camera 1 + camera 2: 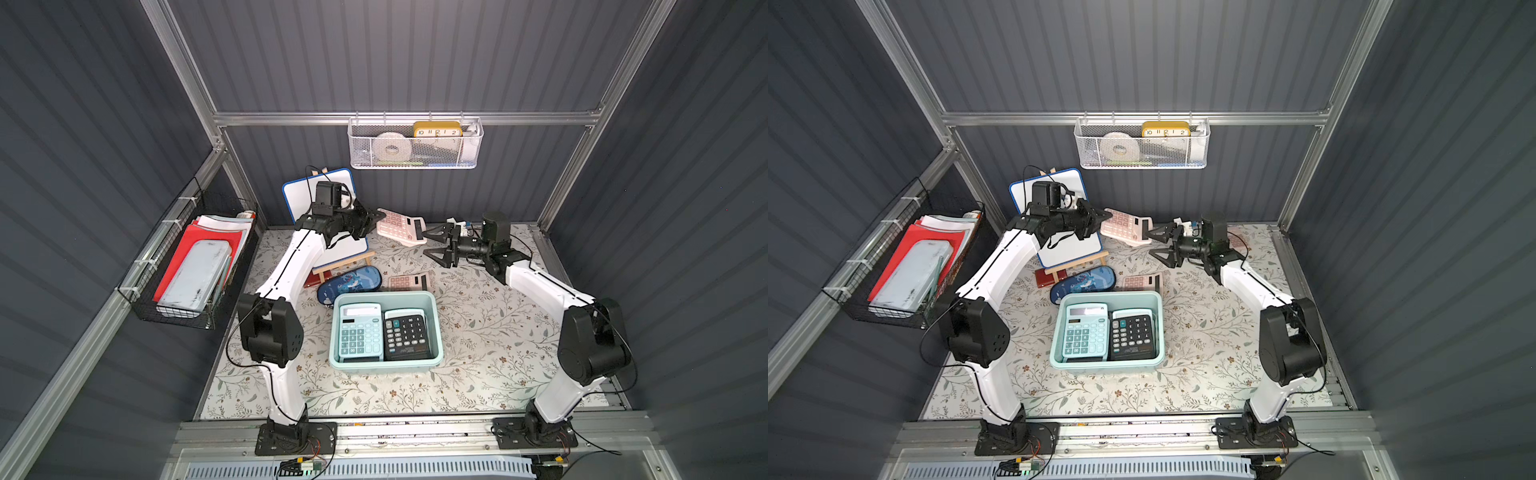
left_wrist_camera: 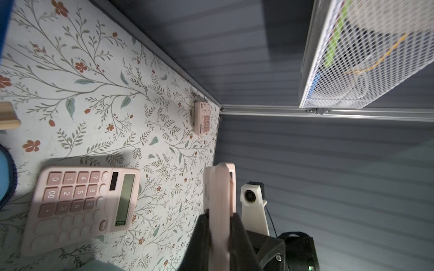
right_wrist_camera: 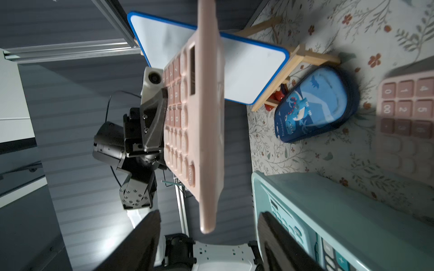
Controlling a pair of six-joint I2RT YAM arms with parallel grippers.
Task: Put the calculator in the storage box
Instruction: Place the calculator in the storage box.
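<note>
A pink calculator [image 1: 401, 226] [image 1: 1125, 224] hangs in the air at the back of the table, held edge-on. My left gripper [image 1: 377, 215] [image 2: 219, 215] is shut on its end. My right gripper [image 1: 430, 244] [image 3: 209, 225] stands open just off the calculator's [image 3: 202, 117] other end, fingers apart from it. The mint storage box [image 1: 436, 324] [image 1: 1160, 328] sits mid-table and holds a teal calculator [image 1: 359, 332] and a black calculator [image 1: 405, 334]. A second pink calculator [image 1: 409, 281] [image 2: 79, 206] lies flat on the mat behind the box.
A whiteboard on a wooden easel [image 1: 303, 195] stands behind my left arm. A blue dinosaur pencil case [image 1: 353, 282] lies next to the box. A white mesh basket [image 1: 415, 145] hangs on the back wall, a black wire basket [image 1: 195, 266] on the left wall.
</note>
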